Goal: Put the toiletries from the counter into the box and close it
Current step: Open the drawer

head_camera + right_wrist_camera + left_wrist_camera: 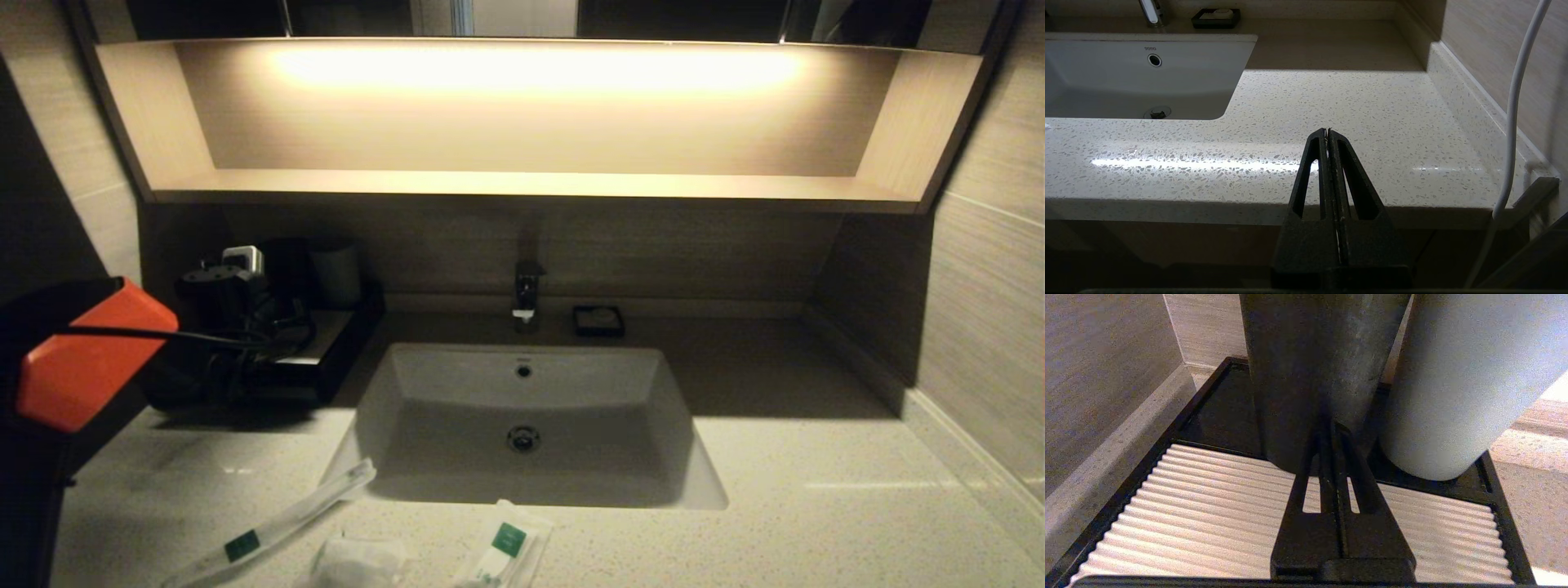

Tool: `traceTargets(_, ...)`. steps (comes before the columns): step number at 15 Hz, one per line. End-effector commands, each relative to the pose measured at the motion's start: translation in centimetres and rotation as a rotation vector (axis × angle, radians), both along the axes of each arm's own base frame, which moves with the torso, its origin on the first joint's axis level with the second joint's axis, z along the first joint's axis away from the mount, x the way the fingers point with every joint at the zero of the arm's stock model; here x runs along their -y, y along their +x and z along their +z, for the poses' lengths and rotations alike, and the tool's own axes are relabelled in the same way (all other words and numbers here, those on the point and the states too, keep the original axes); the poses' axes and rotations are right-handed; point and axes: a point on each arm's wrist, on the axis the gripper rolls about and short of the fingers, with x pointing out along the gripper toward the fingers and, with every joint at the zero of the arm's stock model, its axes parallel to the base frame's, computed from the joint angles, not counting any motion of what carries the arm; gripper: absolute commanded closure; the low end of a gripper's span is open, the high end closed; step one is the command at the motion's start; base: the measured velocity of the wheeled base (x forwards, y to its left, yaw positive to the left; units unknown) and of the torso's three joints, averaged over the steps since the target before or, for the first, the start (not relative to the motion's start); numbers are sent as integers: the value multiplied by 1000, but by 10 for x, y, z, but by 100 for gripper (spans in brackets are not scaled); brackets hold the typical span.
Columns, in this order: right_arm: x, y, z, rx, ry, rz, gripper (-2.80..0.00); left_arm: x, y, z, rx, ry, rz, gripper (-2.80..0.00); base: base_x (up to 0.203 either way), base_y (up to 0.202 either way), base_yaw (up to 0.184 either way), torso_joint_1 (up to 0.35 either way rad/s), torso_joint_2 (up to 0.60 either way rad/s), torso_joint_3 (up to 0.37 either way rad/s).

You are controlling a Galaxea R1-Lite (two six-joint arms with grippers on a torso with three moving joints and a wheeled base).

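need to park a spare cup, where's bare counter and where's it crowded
Bare: the counter right of the sink, out to the side wall. Crowded: the front edge left of centre, with three toiletries, and the back left corner, where the box, cups and left gripper sit.

The speckled counter [816, 490] holds a sunken white sink [522, 392], the black box [326, 359], a soap dish [598, 320], and 3 packets [269, 523] near its front edge.

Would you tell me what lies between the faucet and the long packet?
The white sink basin; the head view shows it between faucet and long packet.
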Motion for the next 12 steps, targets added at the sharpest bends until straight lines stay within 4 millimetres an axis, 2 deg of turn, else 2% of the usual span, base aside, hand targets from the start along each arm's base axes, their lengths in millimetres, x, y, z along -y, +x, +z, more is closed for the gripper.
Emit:
traceTargets(1, 0, 0, 0, -1, 0, -1, 0, 0, 2, -4, -2, 0, 0, 0, 0, 0, 0, 0, 0, 0)
traceTargets(12, 0, 0, 0, -1, 0, 1, 0, -2, 12, -8, 20, 3, 2, 0, 0, 0, 0, 0, 0, 0)
